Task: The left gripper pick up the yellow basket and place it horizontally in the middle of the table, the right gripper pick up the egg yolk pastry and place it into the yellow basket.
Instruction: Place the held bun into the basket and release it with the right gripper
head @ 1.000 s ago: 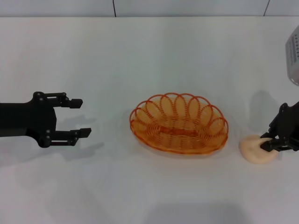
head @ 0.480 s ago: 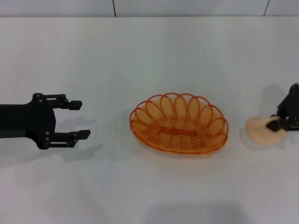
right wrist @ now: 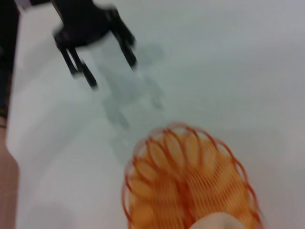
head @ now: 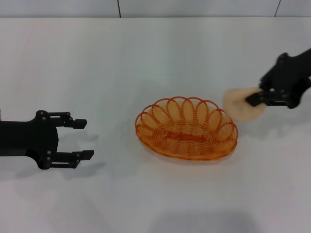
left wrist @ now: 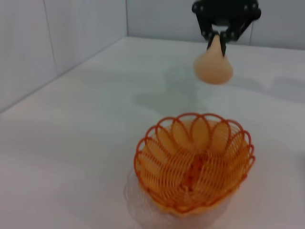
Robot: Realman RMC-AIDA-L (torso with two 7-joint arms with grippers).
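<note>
The yellow basket, an oval orange wire basket, lies lengthwise in the middle of the white table; it also shows in the left wrist view and the right wrist view. My right gripper is shut on the egg yolk pastry and holds it in the air just past the basket's right rim. The left wrist view shows the pale pastry hanging from the right gripper above the table behind the basket. My left gripper is open and empty, left of the basket.
A wall with tile seams runs along the table's far edge. In the right wrist view my left gripper appears beyond the basket.
My right gripper has lifted the pastry off the table at the right and carried it up and left toward the basket. My left gripper has moved slightly toward the table's near edge.
</note>
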